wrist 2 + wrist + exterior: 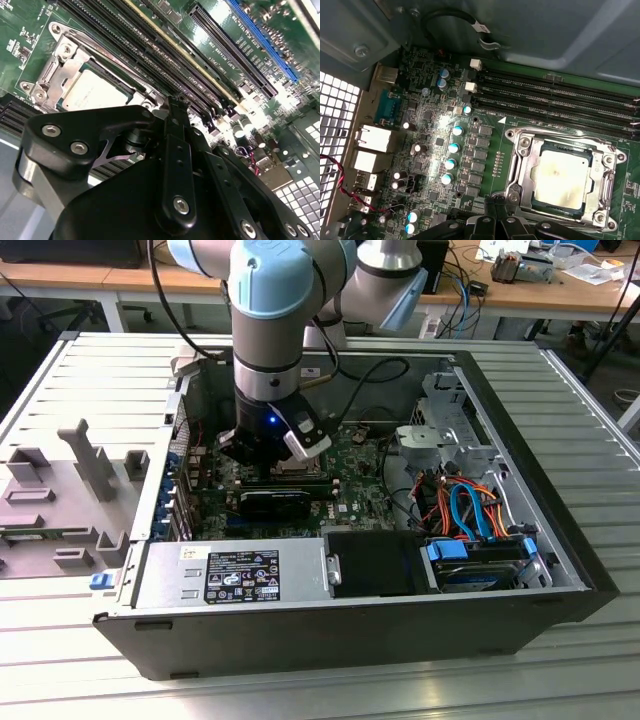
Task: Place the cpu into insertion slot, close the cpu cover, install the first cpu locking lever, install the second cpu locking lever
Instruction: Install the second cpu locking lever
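The cpu (562, 177), a dull silver square, lies flat in the insertion slot (536, 199) on the green motherboard. It shows too in the second wrist view as the cpu (95, 92). The cpu cover (520, 165), a silver frame, lies down around the chip's edges, seen again as the cpu cover (59, 62). Thin metal lever rods run along the frame's sides. My black gripper (499, 206) hovers just beside the socket's edge, shut, with nothing seen between its fingers. In the exterior view the gripper (268, 455) reaches down into the open computer case.
Long black memory slots (555, 92) run beside the socket. A row of capacitors (451, 150) and rear ports (370, 140) sit nearby. In the exterior view, a power supply (235, 575), a drive with coloured cables (470, 515) and the case walls (520, 440) hem in the arm.
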You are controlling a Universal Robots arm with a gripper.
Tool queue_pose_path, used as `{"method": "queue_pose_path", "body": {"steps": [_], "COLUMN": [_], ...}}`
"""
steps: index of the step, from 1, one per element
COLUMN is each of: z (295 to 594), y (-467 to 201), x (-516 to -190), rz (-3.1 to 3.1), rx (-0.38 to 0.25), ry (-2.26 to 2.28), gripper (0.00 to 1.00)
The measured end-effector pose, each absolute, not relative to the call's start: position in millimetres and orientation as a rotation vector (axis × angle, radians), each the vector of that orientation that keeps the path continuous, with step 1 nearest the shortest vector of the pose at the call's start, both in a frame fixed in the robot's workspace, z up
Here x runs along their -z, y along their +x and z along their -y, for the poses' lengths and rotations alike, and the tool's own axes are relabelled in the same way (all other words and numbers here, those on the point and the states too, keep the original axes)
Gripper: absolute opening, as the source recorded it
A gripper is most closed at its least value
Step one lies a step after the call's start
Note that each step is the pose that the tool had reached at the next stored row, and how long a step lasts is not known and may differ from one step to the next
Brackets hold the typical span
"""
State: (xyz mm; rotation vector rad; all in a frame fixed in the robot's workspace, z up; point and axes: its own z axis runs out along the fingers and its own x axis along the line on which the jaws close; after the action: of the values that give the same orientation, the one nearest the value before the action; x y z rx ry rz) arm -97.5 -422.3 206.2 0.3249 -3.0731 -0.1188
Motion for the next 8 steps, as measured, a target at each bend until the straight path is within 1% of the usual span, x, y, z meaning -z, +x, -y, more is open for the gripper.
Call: {"method": "queue_pose_path", "body": {"steps": [8], "z": [422.2], "y": [-100.3], "x": [-206.2], "rz": [3.077], "rx": [0.119], "ry": [0.333], "gripper": [0.11]}}
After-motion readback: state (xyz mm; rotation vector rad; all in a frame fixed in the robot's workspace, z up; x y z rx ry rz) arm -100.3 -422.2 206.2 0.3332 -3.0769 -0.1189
